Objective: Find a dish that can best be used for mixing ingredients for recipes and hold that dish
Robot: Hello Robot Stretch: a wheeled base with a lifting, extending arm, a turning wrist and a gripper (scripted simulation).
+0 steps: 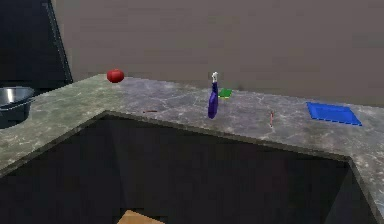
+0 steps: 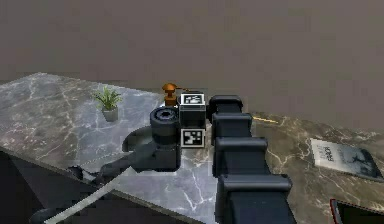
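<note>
Forward and arm side views of a Stretch robot at a marbled desk [image 1: 70, 118]. The dish sought, a grey metal bowl [image 1: 12, 102], stands upright on the desk at the forward view's far left, cut by the picture's edge. It is well apart from the red apple [image 1: 116, 75] farther back and from the purple spray bottle [image 1: 213, 100] and flat blue pad [image 1: 334, 113] toward the right. Judged from its sheen, the bowl is stiff, thin-walled metal: probably light and not fragile, but smooth and liable to slip, or to skate across the stone if pushed. The rim is the likely place to take hold, one finger inside the wall and one outside; the rounded flank offers little purchase. In the arm side view the arm [image 2: 240, 165] rises from the bottom edge, bearing two white marker squares [image 2: 192, 100]. Left of them the hand [image 2: 70, 195] points toward the lower left, its thin fingers [image 2: 100, 182] lying before the desk's dark front. Whether the hand is released, clenched or grasping something cannot be told, and its far end is too indistinct to say whether it holds anything. Beyond it on the desk stand a small potted plant [image 2: 107, 100] and a brown knobbed object [image 2: 170, 91]; a printed sheet [image 2: 345, 157] lies toward the right. The bowl lies ahead of the robot, not at the arm's side, so the base probably has to turn and close in before any grasp.
</note>
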